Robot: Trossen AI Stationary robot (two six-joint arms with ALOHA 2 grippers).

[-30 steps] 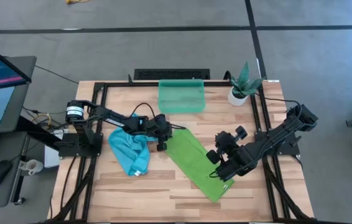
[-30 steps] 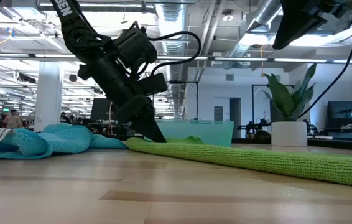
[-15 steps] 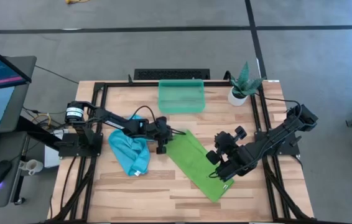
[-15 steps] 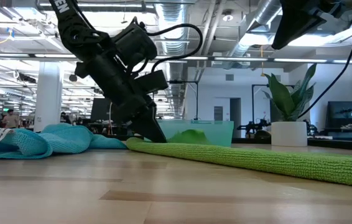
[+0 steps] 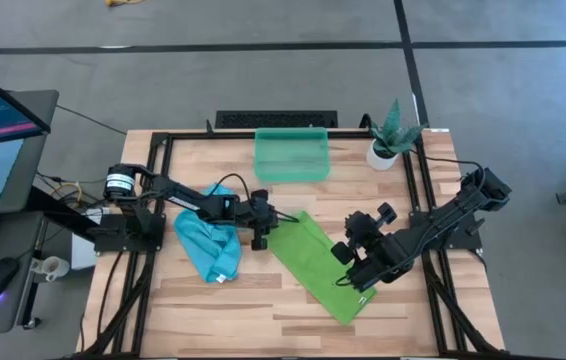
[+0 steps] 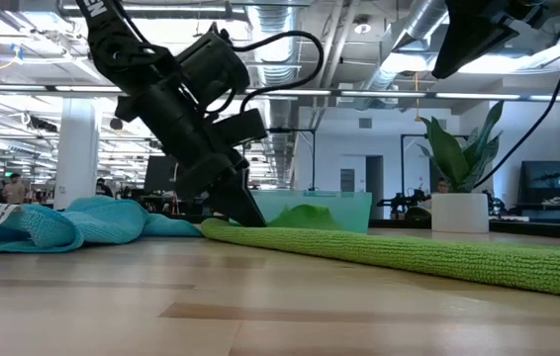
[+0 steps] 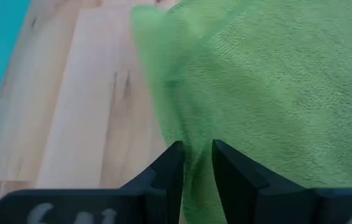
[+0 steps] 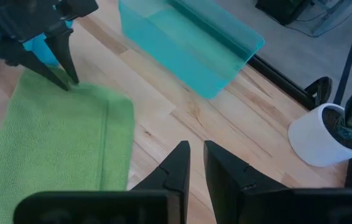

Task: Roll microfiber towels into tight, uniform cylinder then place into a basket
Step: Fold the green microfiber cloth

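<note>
Early stage: left gripper (image 5: 267,222) part open at green towel (image 5: 318,262) corner, nothing rolled. Blue towel (image 5: 208,240) crumpled, basket (image 5: 291,155) empty. Right gripper (image 5: 347,268) nearly closed, holding nothing.

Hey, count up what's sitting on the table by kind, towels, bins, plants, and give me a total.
Towels: 2, the lime green towel and the turquoise towel
Bins: 1, the teal basket
Potted plants: 1, the white pot with a green plant
Total: 4
</note>
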